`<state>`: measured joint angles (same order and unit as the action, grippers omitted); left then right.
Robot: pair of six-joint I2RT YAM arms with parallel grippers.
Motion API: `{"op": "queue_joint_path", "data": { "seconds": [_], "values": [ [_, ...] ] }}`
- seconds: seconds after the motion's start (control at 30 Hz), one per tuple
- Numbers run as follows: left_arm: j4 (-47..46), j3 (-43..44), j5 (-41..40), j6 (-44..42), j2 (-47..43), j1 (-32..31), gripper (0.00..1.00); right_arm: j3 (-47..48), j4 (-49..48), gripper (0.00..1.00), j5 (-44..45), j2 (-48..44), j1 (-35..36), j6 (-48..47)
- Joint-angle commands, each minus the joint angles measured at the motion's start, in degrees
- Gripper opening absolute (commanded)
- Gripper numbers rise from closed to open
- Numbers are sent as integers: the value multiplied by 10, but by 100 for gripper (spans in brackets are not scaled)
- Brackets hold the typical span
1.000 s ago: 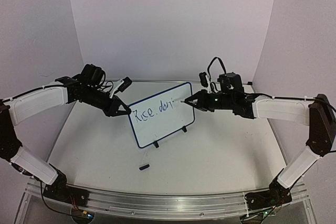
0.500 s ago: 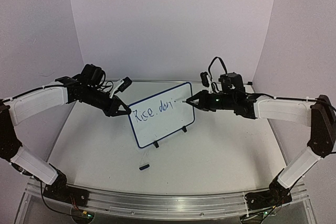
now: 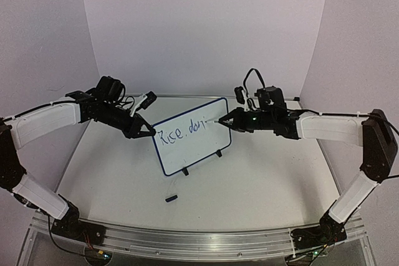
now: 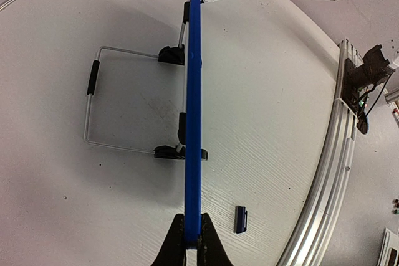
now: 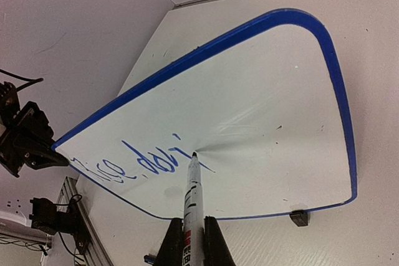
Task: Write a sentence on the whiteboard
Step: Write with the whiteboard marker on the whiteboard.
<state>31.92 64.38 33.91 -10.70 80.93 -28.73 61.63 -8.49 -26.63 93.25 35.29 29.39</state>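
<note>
From above, the whiteboard stands tilted on the table, midway between your two arms. Your left gripper is at the whiteboard's left edge, closed on the frame. That reads as a brace, so pen pressure cannot push the board back or spin it. Your right gripper comes in from the whiteboard's right, clamped around a marker whose tip meets the upper right of the face. The sentence so far reads roughly "Rice, don'", so most of it is unwritten. A small dark piece lies on the table in front of the whiteboard, apart from it.

In the left wrist view, the whiteboard is a thin blue line running straight up from the fingers, which pinch it from both sides. A wire stand props it from behind. The marker tip touches the far end of the line.

In the right wrist view, the marker sits squeezed between the fingers, its tip planted on the white face just right of the last stroke. There is bare board to the right of the tip for more letters. A black clip foot shows under the whiteboard's lower edge.
</note>
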Motion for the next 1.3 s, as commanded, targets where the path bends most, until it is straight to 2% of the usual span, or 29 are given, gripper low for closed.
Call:
{"op": "queue_joint_path", "data": {
  "seconds": [0.0,0.53,0.8,1.03,1.27],
  "values": [
    [17,8,2,-4,9,-7,0,26,-7,0,7,10,-3,-6],
    [17,8,3,-4,9,-7,0,-1,-7,0,69,-33,-10,8],
    [17,8,2,-4,10,-7,0,-10,-7,0,40,-51,-10,12],
    [17,9,4,-4,11,-7,0,6,-11,0,-24,-52,-11,8],
    [17,9,2,-4,11,-7,0,20,-17,0,-20,-23,-11,9]
  ]
}}
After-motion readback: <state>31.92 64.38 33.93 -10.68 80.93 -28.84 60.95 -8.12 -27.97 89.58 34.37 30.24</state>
